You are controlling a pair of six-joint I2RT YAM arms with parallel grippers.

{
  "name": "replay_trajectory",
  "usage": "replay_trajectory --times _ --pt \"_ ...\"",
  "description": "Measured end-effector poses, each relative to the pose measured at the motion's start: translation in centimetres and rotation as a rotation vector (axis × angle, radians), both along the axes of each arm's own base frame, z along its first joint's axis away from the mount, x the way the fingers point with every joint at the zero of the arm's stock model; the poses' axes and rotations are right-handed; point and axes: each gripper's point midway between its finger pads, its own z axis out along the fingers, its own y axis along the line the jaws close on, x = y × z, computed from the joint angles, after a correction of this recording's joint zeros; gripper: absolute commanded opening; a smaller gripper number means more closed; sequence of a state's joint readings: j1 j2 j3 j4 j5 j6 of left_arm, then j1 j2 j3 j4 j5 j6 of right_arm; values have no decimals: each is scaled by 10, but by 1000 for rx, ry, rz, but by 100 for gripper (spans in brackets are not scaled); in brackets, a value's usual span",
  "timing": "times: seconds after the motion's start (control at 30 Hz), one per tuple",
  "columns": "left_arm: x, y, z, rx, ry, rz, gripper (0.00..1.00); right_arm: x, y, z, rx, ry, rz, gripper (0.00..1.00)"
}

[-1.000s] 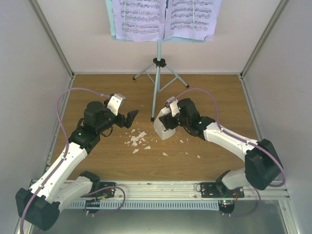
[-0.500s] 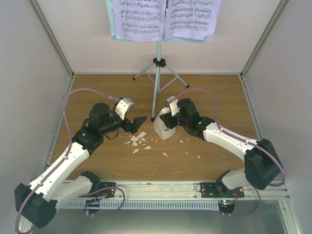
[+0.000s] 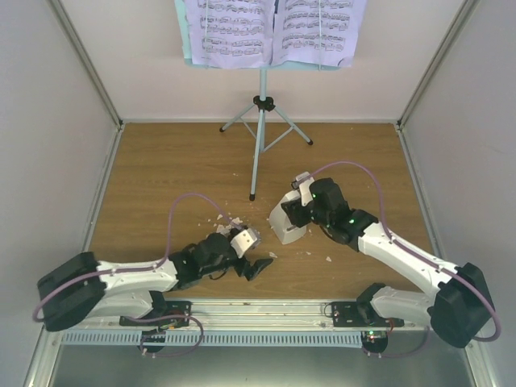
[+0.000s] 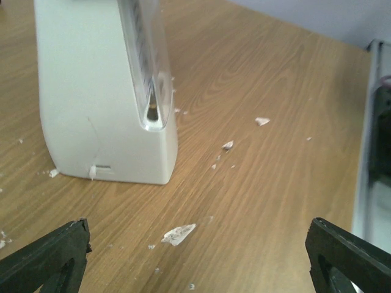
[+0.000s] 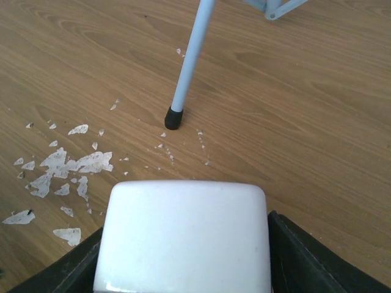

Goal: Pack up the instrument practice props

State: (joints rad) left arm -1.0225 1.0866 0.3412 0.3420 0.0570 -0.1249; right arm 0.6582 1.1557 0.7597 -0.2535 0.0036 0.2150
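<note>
- The small white metronome [image 3: 286,226] stands upright on the table [image 3: 161,161], near the middle and toward the right. It is just clear of the foot of the music stand's front leg.
- The right pincer [image 3: 293,213] is clenched on the metronome. In the right wrist view the white body fills the gap, with a dark finger pressed to each side.
- A clear cover [image 4: 148,73] seems to sit on the metronome's face in the left wrist view, though I can't tell whether it is fully seated.
- The left pincer [image 3: 258,267] is released, its fingers spread wide and holding nothing. It lies low by the near edge and points at the metronome from the near left.
- The pale blue music stand [image 3: 260,137] stands at the back with its tripod spread, and the sheet-music pages [image 3: 234,32] are on its desk.
- White crumbs [image 5: 67,165] lie scattered left of the metronome.
- My read on progress is that packing has barely begun. Only the metronome is in hand, nothing is stowed, and I see no case or box. The pages, the stand and the cover all remain to be dealt with.
- Against a second ago, the metronome has shifted right and toward me, away from the leg foot, carried along with the right arm.
- The left arm has swung from mid-table beside the crumbs down to the near edge, and now covers part of them.
</note>
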Motion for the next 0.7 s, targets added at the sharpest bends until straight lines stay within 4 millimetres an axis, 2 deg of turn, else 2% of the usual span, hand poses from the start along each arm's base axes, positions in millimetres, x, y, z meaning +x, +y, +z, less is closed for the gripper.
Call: replay_trajectory --times 0.1,0.27,0.43,0.7 --pt "5 -5 -25 28 -15 19 97 -1 -1 0 10 -3 -7 55" --pt "20 -18 -45 43 -61 43 98 -1 -2 1 20 -4 -20 55" --pt "36 -34 -56 54 -96 67 99 -1 -3 1 23 -3 -27 55" --pt "58 -49 -72 73 -135 122 99 0 -3 1 26 -3 -31 55"
